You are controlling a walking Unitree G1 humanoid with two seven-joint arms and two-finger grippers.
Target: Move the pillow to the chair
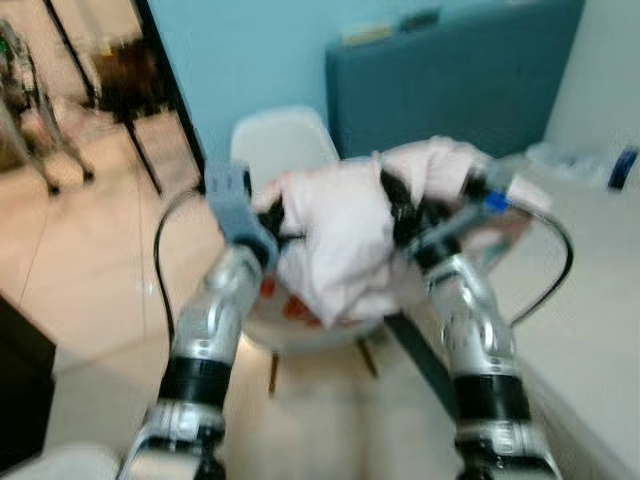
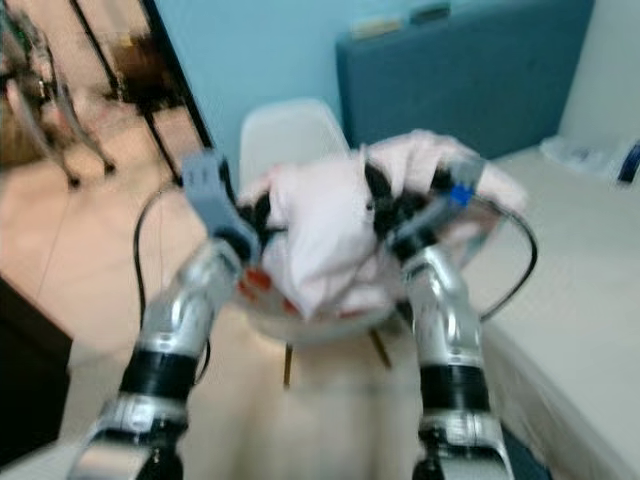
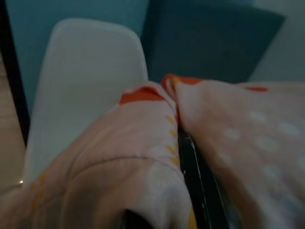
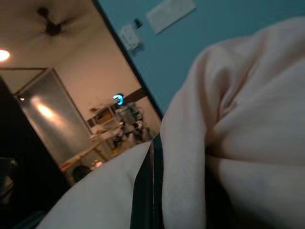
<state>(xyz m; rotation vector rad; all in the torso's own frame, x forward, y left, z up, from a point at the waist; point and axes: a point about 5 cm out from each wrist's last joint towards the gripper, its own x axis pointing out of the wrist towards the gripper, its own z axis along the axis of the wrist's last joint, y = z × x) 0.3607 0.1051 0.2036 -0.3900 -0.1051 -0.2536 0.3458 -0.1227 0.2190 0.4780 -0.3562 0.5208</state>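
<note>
Head views, blurred by motion: the pillow [image 1: 345, 240], pale pink with orange trim, sits at the centre of the frame, held off the ground between both arms and directly in front of the white chair [image 1: 282, 145], whose backrest rises behind it at upper centre. The left hand [image 1: 272, 222] presses into the pillow's left edge and the right hand [image 1: 405, 215] into its upper right; each hand's black fingers are sunk in fabric, so each is closed on the pillow. A two-sided grip suits a soft, bulky load that would sag or slip from one hand, and it keeps the load high enough to pass over the seat edge. The pillow is crumpled; its long axis appears to run roughly from lower left to upper right of the frame, with a fold hanging down toward the seat at lower centre. In the left wrist view a finger [image 3: 200, 191] lies in the crease between two folds, the chair back just beyond. A bed [image 1: 590, 290] fills the right edge, with a blue headboard [image 1: 460, 80] at upper right. Judgement: transport is nearly complete; lowering and release over the seat remain.
</note>
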